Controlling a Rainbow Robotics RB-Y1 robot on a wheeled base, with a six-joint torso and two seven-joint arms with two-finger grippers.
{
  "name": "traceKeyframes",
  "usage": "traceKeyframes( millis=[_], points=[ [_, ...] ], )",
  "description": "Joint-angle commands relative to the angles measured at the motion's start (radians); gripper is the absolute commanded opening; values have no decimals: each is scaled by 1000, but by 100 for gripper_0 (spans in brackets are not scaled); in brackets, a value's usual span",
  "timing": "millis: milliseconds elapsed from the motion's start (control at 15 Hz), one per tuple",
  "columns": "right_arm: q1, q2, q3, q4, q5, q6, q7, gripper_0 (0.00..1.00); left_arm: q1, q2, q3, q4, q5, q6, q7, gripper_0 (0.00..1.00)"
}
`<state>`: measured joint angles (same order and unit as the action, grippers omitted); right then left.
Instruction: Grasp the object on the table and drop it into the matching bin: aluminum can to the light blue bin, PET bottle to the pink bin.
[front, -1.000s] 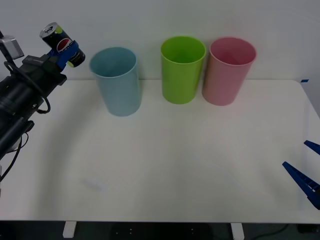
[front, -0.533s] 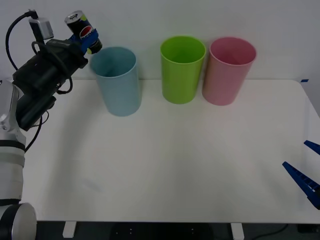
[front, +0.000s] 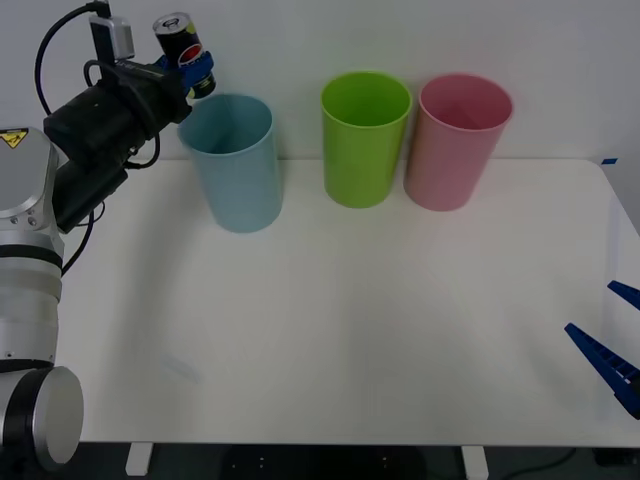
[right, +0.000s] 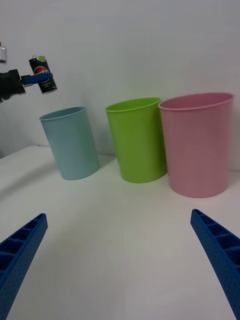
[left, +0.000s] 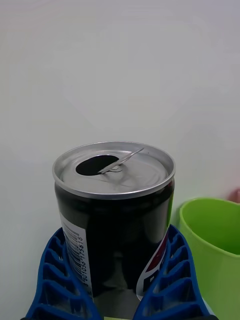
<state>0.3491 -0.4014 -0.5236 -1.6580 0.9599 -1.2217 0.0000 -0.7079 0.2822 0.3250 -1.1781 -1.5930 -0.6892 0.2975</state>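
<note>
- Three bins stand in a row along the far edge of the table (front: 330, 340), before the wall.
- The light blue bin (front: 236, 165) is leftmost and stands slightly nearer than the others.
- The green bin (front: 365, 140) is in the middle, apart from the light blue bin.
- The pink bin (front: 458, 143) is rightmost, just beside the green bin.
- The left tool (front: 192, 68) is raised above the table, just left of and above the light blue bin's rim.
- The can (front: 178, 40) sits between the left tool's fingers (left: 55, 280), tilted, above the rim level.
- The right tool (front: 612, 345) is at the table's near right edge, well apart from the bins.
</note>
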Motion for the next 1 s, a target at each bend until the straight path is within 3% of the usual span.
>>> traceKeyframes(
  millis=[67, 667, 800, 867, 933, 1000],
  points=[
    [0, 0, 0, 0, 0, 0, 0, 100, -7, 0, -24, 0, -1, 16, 8, 0],
    [0, 0, 0, 0, 0, 0, 0, 100, -18, -1, -69, 0, -2, 60, 20, 1],
    [0, 0, 0, 0, 0, 0, 0, 100, -18, 0, -72, 0, -2, 62, 20, 13],
    [0, 0, 0, 0, 0, 0, 0, 100, -18, 0, -75, 0, -2, 65, 20, 47],
    [0, 0, 0, 0, 0, 0, 0, 100, -18, 0, -77, 0, -1, 66, 17, 94],
    [0, 0, 0, 0, 0, 0, 0, 100, -18, 0, -78, 0, -1, 66, 17, 100]
  ],
)
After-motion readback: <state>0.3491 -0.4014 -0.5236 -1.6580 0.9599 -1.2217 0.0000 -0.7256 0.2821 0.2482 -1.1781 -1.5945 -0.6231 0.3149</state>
